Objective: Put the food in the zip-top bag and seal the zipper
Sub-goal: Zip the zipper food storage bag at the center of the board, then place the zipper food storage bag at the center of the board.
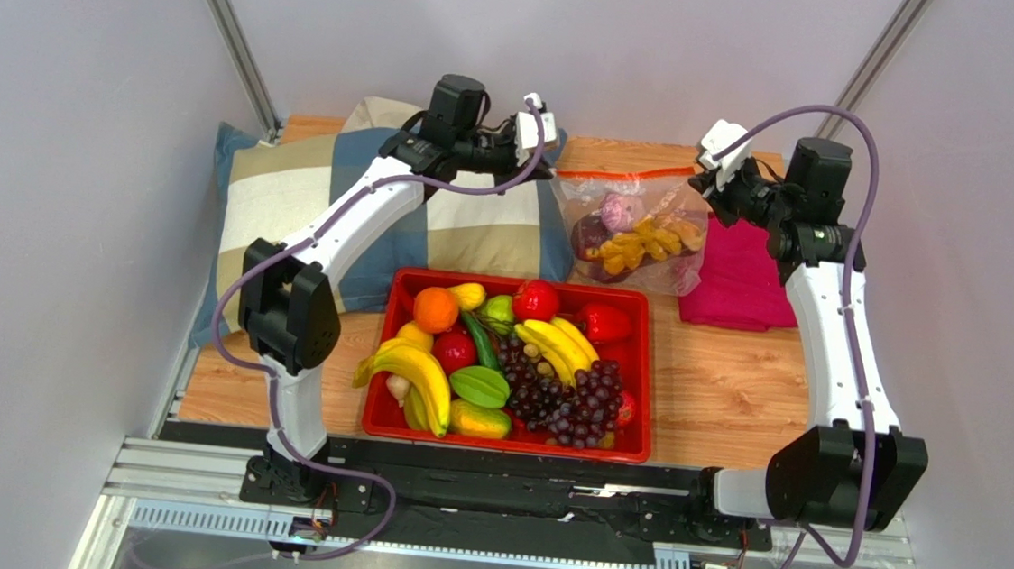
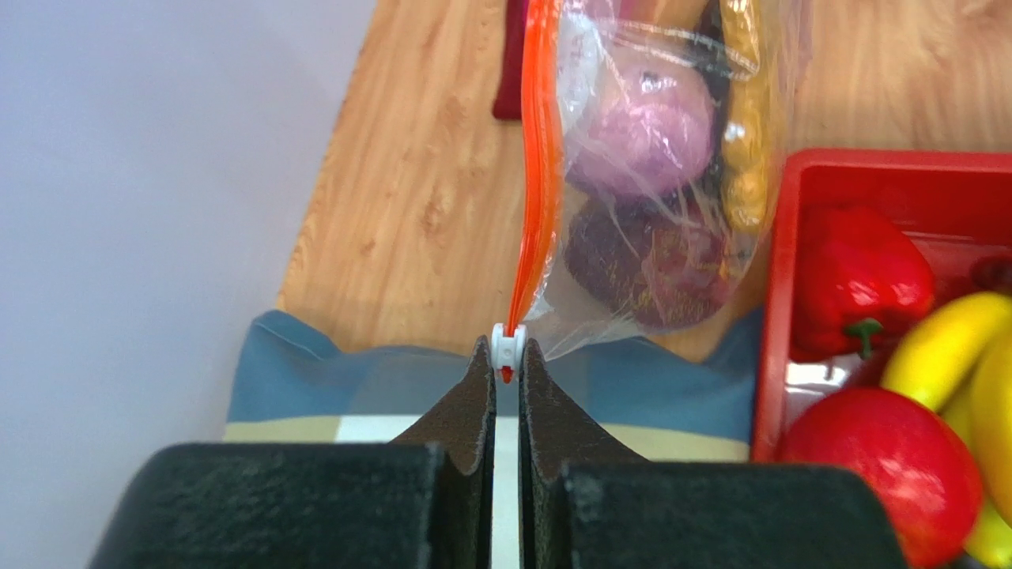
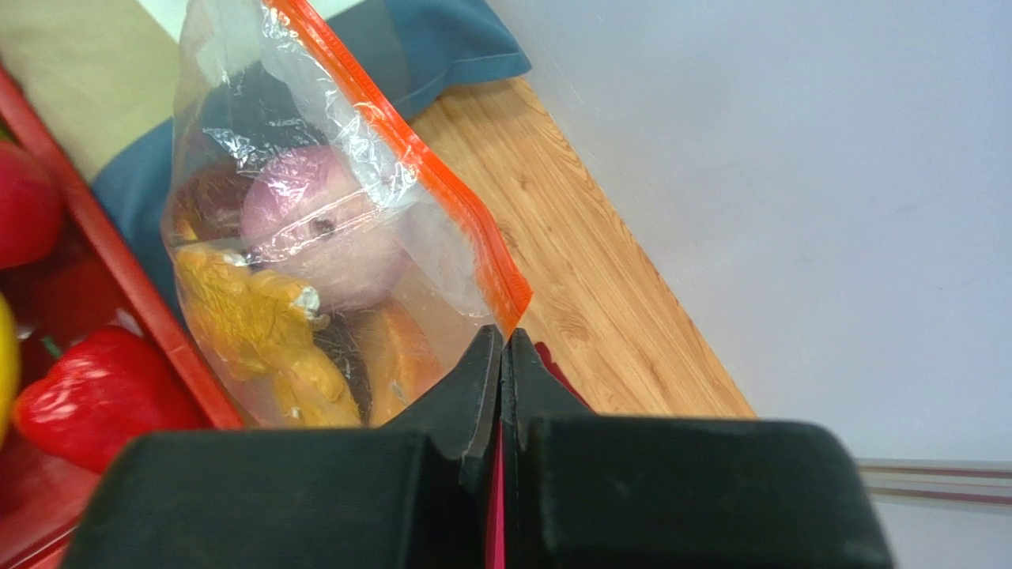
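The clear zip-top bag (image 1: 632,234) hangs stretched between my two grippers at the back of the table. Inside it lie the pink-purple onion ball (image 2: 647,130), dark maroon flesh (image 2: 647,255) and yellow-orange pieces (image 3: 255,320). The red-orange zipper strip (image 2: 537,178) runs along its mouth and also shows in the right wrist view (image 3: 410,154). My left gripper (image 2: 508,353) is shut on the white slider (image 2: 508,346) at the strip's left end. My right gripper (image 3: 504,338) is shut on the strip's right corner.
A red tray (image 1: 400,426) of toy fruit and vegetables stands in the middle front. A checked pillow (image 1: 302,194) lies at the back left under my left arm. A folded magenta cloth (image 1: 737,282) lies right of the bag.
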You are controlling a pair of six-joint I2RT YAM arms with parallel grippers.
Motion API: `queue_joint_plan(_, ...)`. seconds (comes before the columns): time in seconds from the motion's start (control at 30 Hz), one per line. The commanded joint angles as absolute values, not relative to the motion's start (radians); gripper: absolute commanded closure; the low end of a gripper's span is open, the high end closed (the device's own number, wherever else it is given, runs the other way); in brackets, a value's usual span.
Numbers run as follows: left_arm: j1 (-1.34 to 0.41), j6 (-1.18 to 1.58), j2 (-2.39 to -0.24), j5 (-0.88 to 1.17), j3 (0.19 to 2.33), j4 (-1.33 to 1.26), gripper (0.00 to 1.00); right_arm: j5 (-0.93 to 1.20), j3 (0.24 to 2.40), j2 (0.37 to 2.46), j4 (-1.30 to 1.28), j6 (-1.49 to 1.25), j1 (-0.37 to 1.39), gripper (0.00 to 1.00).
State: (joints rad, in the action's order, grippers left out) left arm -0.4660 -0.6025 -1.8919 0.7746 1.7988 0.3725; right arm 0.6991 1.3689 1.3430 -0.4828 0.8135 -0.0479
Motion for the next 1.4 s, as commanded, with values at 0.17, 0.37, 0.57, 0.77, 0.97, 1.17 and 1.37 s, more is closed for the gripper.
queue_joint_plan(0.17, -0.492, -0.5, -1.985, 0.663, 1.934, 0.196, 1.0, 0.67, 1.437, 1.456, -0.235, 0.779, -0.081, 1.0)
queue_joint_plan(0.37, -0.506, -0.674, -1.884, 0.796, 1.786, 0.297, 1.0, 0.807, 1.257, 1.352, -0.425, 0.997, -0.08, 1.0)
queue_joint_plan(0.57, -0.577, -0.848, -1.792, 0.81, 1.531, 0.419, 1.0, 0.763, 0.964, 1.256, -0.572, 1.239, -0.075, 0.85)
queue_joint_plan(0.77, -0.611, -0.831, -1.743, 0.798, 1.417, 0.425, 1.0, 0.692, 0.887, 1.197, -0.637, 1.206, -0.077, 0.78)
queue_joint_plan(0.97, -0.612, -0.764, -1.688, 0.793, 1.425, 0.431, 0.86, 0.709, 0.939, 1.12, -0.771, 1.187, -0.077, 0.36)
queue_joint_plan(1.17, -0.609, -0.686, -1.582, 0.787, 1.428, 0.48, 0.44, 0.71, 0.972, 0.988, -0.83, 1.079, -0.077, 0.01)
queue_joint_plan(1.37, -0.551, -0.491, -1.465, 0.779, 1.443, 0.479, 0.01, 0.73, 1.084, 0.951, -0.76, 0.752, -0.077, 0.0)
